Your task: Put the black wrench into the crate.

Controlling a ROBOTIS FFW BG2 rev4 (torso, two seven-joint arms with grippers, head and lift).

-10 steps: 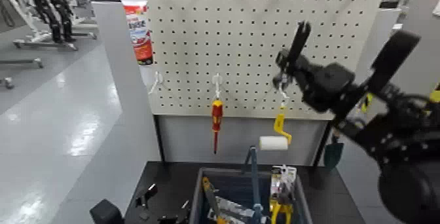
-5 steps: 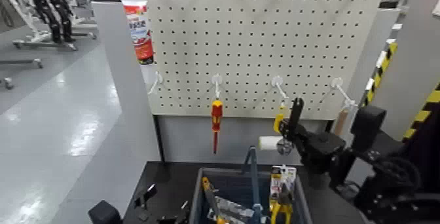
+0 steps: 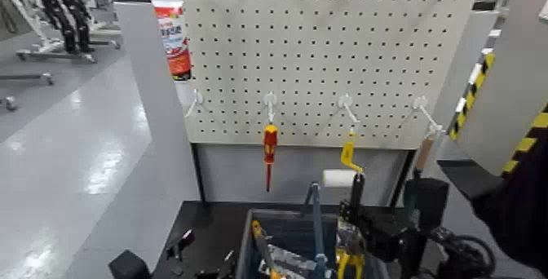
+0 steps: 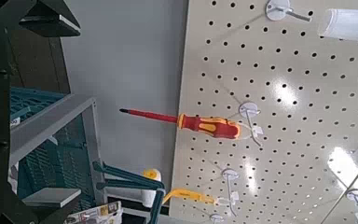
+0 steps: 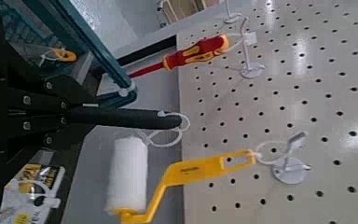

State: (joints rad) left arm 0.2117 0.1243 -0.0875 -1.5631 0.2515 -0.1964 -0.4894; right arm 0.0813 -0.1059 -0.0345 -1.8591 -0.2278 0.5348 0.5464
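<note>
Wrench (image 3: 355, 191) upright in right gripper (image 3: 359, 217), jaws clamped on it | held over crate (image 3: 248, 232) right side, likely for lowering in; left gripper unseen

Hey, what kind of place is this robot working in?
Probably a workshop or robot test lab: a white pegboard hangs tools such as a red-and-yellow screwdriver and a paint roller, with a tool-filled crate below and polished industrial flooring alongside.
</note>
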